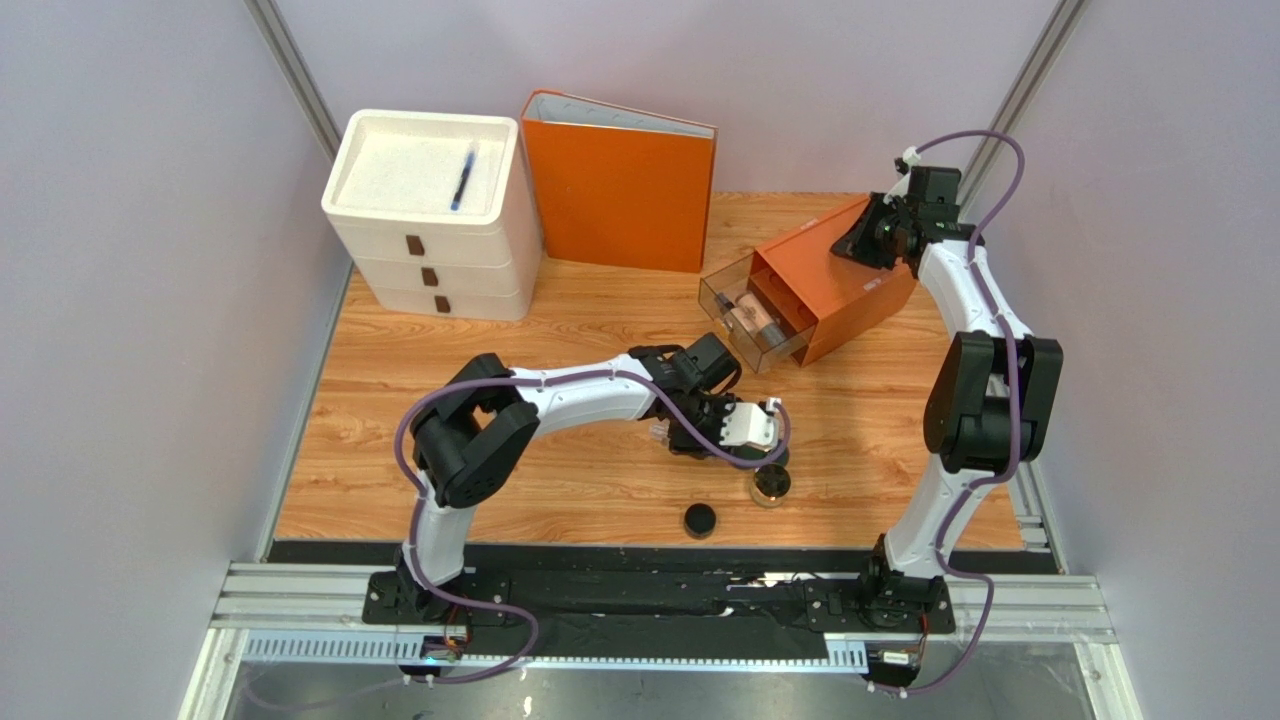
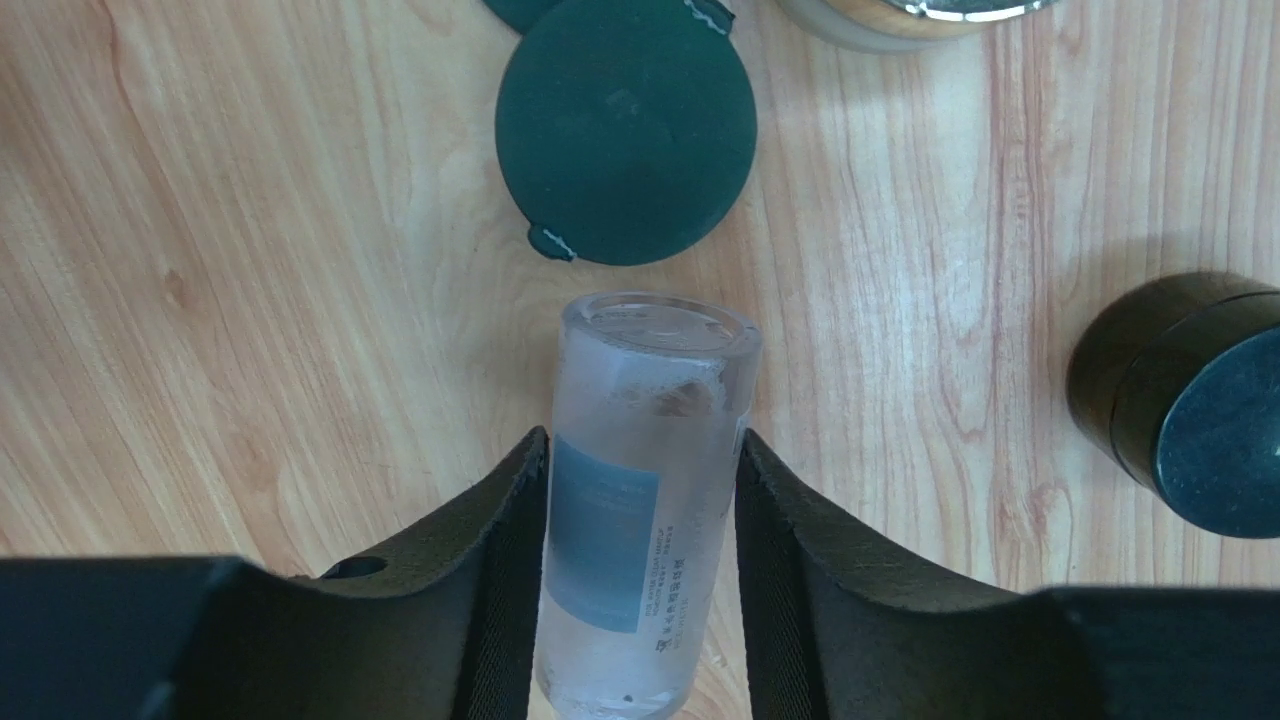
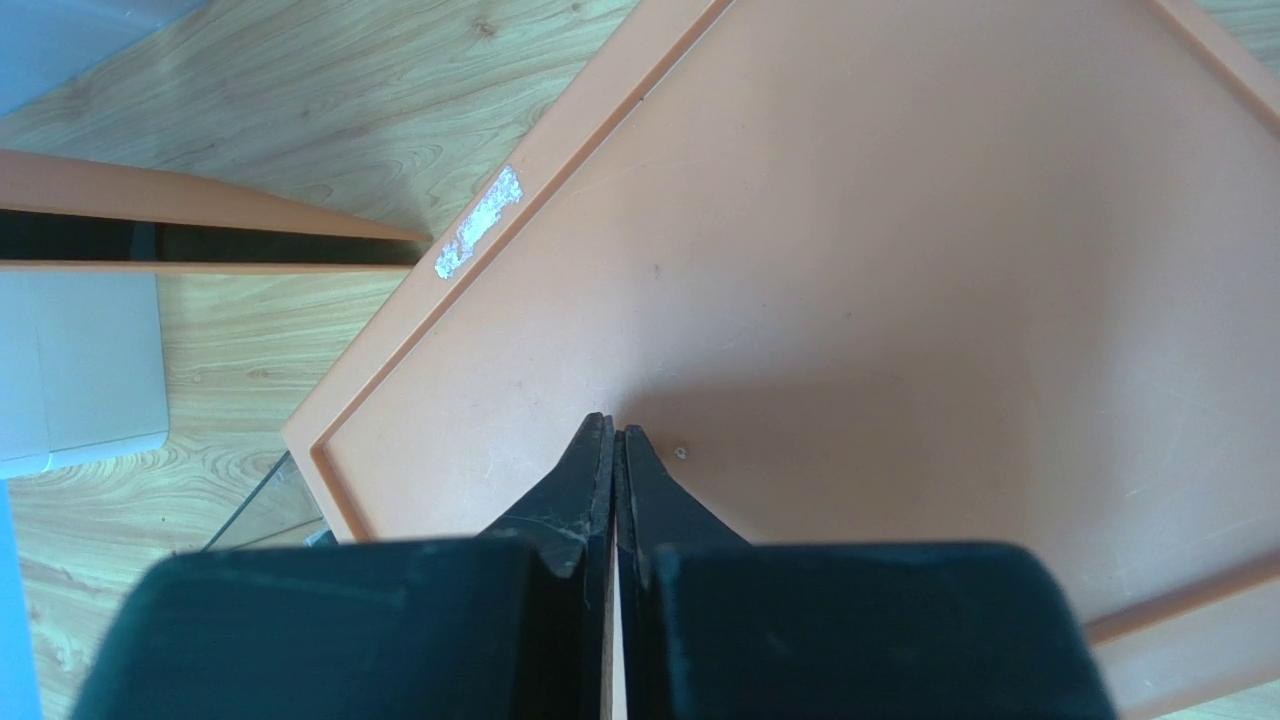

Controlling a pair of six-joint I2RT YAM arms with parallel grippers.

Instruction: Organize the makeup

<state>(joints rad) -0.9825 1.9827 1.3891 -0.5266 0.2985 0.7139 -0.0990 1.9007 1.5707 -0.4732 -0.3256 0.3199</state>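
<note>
Gripping clear tube [image 2: 654, 375] in my left hand [image 2: 639, 458] | my right hand [image 3: 616, 435] pinched closed, empty, over orange box [image 3: 932, 270]

Both arms are slim white tubes joined by bulky black housings: the left arm [image 1: 579, 393] and the right arm [image 1: 962, 285] match. A purple cable [image 1: 400, 435] loops loosely along each one, down to black bases [image 1: 887, 593]. The left gripper [image 2: 640, 450] has matte black fingers [image 2: 489, 563] with curved outer edges and a small round hole near one root. The right gripper [image 3: 618, 435] has black wedge fingers tapering to thin, lightly scuffed tips.
</note>
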